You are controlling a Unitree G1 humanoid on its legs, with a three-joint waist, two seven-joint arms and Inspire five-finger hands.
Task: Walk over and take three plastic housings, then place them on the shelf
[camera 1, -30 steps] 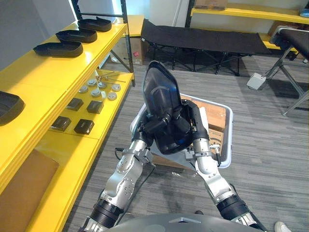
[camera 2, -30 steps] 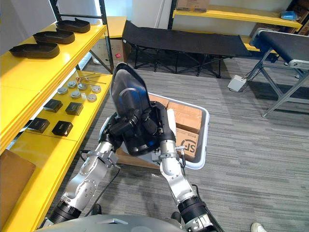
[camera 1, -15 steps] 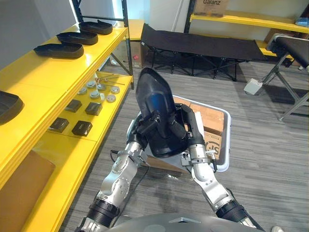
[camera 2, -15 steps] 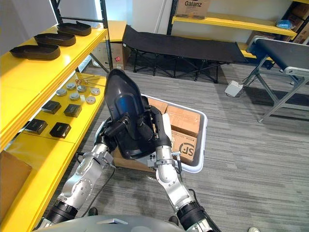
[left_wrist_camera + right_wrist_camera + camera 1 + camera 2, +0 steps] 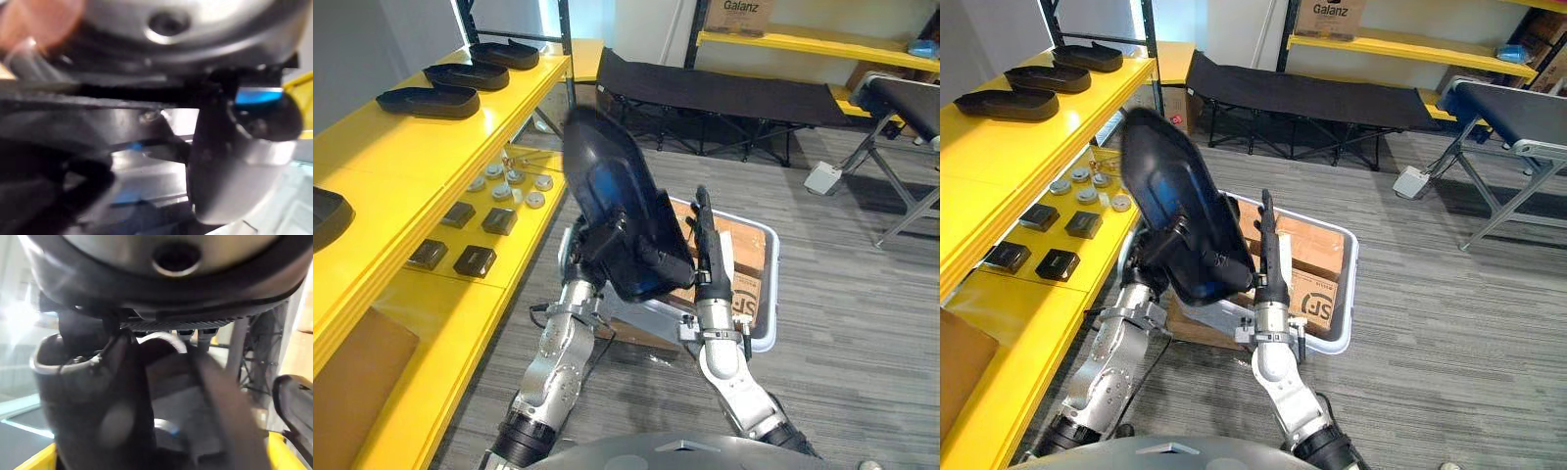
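**Grey carpet (image 5: 862,323), yellow shelf (image 5: 431,147): one housing held up**

Nearest us, our left hand (image 5: 604,242) curls round the black plastic housing (image 5: 612,186), which tilts toward the shelf. Our right hand (image 5: 707,245) stands straight-fingered just beside its edge, gripping nothing. Behind sits a white bin (image 5: 770,284) of cardboard boxes (image 5: 744,245). Farther left, four more housings (image 5: 416,100) lie on the shelf's top level.

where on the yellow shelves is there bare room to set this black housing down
Top shelf: a long bare stretch between the three housings at the far end and the lone housing at the near edge. Lower shelf: crowded with black boxes and round discs; a smaller bare patch between the boxes and the cardboard.
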